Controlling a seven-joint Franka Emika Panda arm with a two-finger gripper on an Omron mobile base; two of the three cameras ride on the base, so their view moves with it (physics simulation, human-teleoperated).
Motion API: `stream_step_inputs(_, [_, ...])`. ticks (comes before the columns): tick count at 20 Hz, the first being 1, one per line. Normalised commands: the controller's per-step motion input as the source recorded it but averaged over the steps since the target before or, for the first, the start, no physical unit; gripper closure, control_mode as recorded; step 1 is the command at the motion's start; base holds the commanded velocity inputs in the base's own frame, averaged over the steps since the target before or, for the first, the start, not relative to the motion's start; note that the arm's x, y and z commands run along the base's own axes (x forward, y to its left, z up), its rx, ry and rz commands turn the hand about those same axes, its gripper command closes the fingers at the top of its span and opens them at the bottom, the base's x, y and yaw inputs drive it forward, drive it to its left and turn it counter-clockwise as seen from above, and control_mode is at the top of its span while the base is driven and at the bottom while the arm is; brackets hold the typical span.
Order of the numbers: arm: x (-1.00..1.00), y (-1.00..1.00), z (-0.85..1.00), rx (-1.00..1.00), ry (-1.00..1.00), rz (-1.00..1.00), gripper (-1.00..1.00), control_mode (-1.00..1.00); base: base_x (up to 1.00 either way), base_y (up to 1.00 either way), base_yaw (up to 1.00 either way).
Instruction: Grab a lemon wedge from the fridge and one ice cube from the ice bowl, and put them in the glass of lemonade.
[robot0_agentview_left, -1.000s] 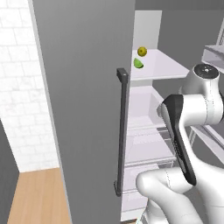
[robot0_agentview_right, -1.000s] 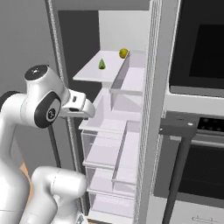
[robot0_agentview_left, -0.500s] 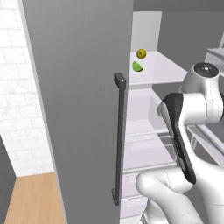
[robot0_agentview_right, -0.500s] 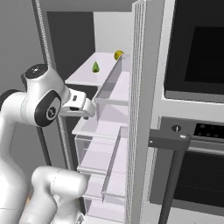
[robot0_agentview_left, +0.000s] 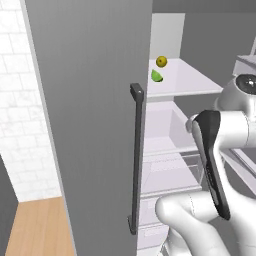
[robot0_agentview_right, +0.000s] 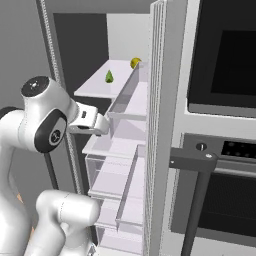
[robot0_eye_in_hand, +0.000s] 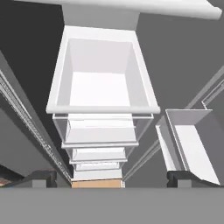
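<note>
While fridge stands open, lemon wedge on shelf.

The fridge is standing open, its grey door filling the near left with a dark vertical bar handle along its right edge. Inside, a green lemon wedge is lying on the white upper shelf, just beside a yellow round fruit sitting farther back. White drawers are showing below.

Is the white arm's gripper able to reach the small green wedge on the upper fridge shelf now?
Probably yes: the fridge door stands open, and the green wedge lies on the white shelf above the gripper.
</note>
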Motion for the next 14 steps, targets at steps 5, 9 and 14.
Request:
stream_step_inputs(5, [-0.54,0.0,0.76,0.0,-0.44,0.0,-1.0,-1.0,0.0,0.0,0.0])
stream_step_inputs(9, [-0.31,0.13,0.99,-0.01,-0.31,0.0,-1.0,-1.0,0.0,0.0,0.0])
stream_step_inputs(14, [0.07,0.36,0.83,-0.07,-0.01,0.11,-1.0,-1.0,0.0,0.0,0.0])
